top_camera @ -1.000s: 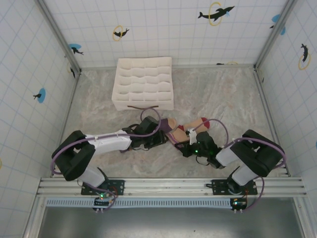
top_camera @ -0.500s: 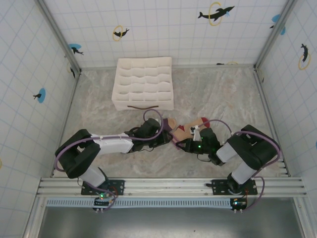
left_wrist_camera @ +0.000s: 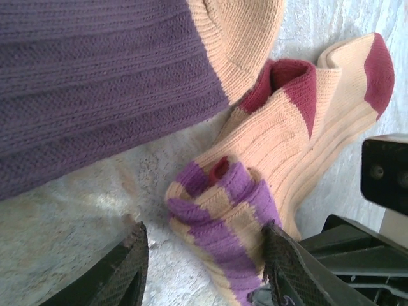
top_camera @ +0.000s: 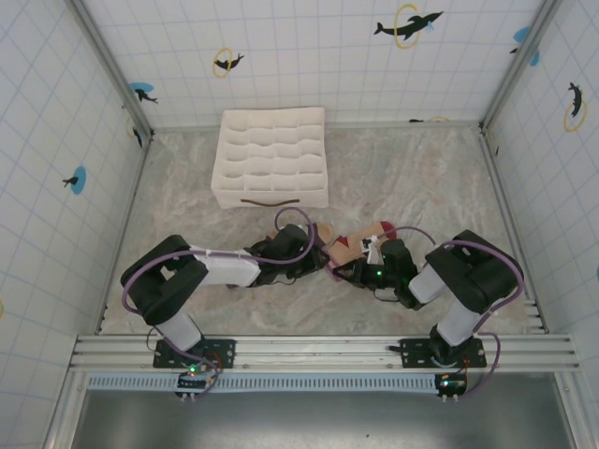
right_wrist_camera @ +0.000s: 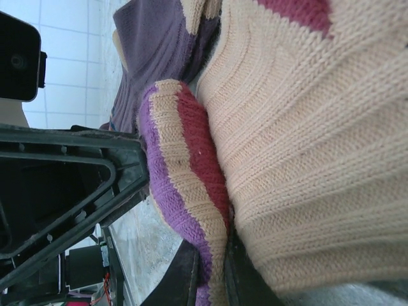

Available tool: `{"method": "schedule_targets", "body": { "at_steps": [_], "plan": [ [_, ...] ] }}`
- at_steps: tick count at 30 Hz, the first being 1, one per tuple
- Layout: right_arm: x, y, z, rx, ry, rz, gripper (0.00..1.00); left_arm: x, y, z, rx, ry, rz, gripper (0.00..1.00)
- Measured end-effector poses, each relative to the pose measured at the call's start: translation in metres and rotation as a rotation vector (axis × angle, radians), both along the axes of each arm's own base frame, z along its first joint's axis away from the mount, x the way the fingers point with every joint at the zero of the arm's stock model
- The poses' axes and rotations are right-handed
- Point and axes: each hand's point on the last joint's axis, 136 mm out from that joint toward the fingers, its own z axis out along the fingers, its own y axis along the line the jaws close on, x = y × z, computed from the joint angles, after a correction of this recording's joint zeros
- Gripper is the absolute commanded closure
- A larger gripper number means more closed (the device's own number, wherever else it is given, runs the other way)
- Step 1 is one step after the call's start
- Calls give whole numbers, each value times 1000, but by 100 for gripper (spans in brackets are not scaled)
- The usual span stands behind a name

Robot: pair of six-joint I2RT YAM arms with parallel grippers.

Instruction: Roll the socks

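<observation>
Your beige sock (left_wrist_camera: 299, 134) lies on the tabletop (top_camera: 421, 178), toward the near edge between the two arms, with its striped cuff bunched over on itself. The purple sock (left_wrist_camera: 95, 76) lies just beside it, its tan toe touching the beige one's dark red patch (they overlap there). Your right end effector (right_wrist_camera: 213, 274) is clamped on the beige sock's striped cuff. Your left end effector (left_wrist_camera: 204, 242) stands apart, its fingers (left_wrist_camera: 131, 268) straddling that same cuff, one clear of the fabric. The box (top_camera: 271, 154) sits well behind.

You had R gripper (right_wrist_camera: 211, 271) pinching the striped cuff (right_wrist_camera: 182, 166) of beige sock (right_wrist_camera: 306, 146); purple sock (right_wrist_camera: 153, 44) lay just beyond.
</observation>
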Motion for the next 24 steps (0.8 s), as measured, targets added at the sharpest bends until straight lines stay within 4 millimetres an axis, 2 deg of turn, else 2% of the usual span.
{"method": "schedule_targets", "body": {
  "at_steps": [5,8,11,17,19,22,24],
  "plan": [
    [1,-1,0,1,4,-1,100,5,-7,-3,-24,11,17,62],
    [1,-2,0,-2,5,-7,100,5,-8,-6,-28,32,33,83],
    [1,-4,1,-7,5,-14,85,6,-9,-5,-29,41,42,98],
    [4,-9,11,-45,-48,-22,56,4,-8,-4,12,60,37,100],
    [5,-13,17,-86,-80,-32,40,2,-4,-3,22,69,39,100],
    [5,-17,27,-163,-160,-33,30,0,5,-1,46,81,45,100],
    [4,-17,37,-208,-227,-20,29,-1,11,-1,62,91,48,100]
  ]
}}
